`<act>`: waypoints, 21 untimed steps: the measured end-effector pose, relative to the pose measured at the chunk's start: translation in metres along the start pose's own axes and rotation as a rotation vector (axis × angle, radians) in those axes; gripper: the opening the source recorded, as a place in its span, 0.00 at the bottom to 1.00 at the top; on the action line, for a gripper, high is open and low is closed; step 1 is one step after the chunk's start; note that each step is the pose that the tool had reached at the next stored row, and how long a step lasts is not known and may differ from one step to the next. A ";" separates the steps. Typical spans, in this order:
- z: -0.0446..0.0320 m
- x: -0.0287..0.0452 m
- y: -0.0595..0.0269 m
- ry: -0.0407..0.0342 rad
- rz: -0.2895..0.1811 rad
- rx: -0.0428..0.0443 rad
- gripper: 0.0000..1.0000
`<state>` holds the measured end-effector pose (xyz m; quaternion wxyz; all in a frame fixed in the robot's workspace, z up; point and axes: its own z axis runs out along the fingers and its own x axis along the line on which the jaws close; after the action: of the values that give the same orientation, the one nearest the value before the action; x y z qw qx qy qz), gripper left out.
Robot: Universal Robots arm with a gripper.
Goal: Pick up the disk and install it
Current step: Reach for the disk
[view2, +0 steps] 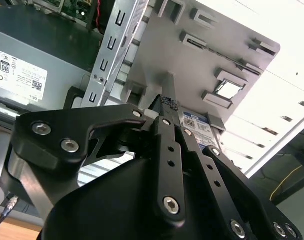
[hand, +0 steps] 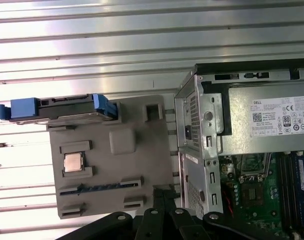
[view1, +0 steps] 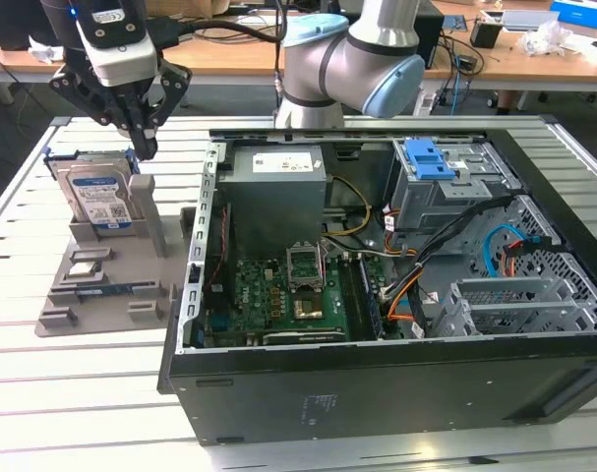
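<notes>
Disk (view1: pixel 98 197): stands on edge in grey holder (view1: pixel 101 295) on worktop (view1: pixel 42 393), beside open computer case (view1: pixel 377 393).
Pincer (view1: pixel 144 146): pressed together, empty, just above the disk's case-side corner.
Risk: a descent without spreading would likely strike the frame and jam or topple the disk.

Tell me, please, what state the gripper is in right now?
Gripper: closed, holding nothing; it hovers near the top of the disk, which stands upright in the grey holder.
</notes>
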<state>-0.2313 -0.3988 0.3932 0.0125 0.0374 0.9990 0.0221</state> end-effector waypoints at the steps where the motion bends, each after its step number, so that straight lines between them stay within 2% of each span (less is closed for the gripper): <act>1: -0.0001 0.0017 -0.0001 0.0000 0.000 0.0000 0.10; 13: -0.0006 0.0200 -0.0015 0.0000 0.000 0.0000 0.10; 21: -0.0009 0.0347 -0.0026 0.0000 0.000 0.0000 0.10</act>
<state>-0.2662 -0.3988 0.3932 0.0125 0.0374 0.9990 0.0221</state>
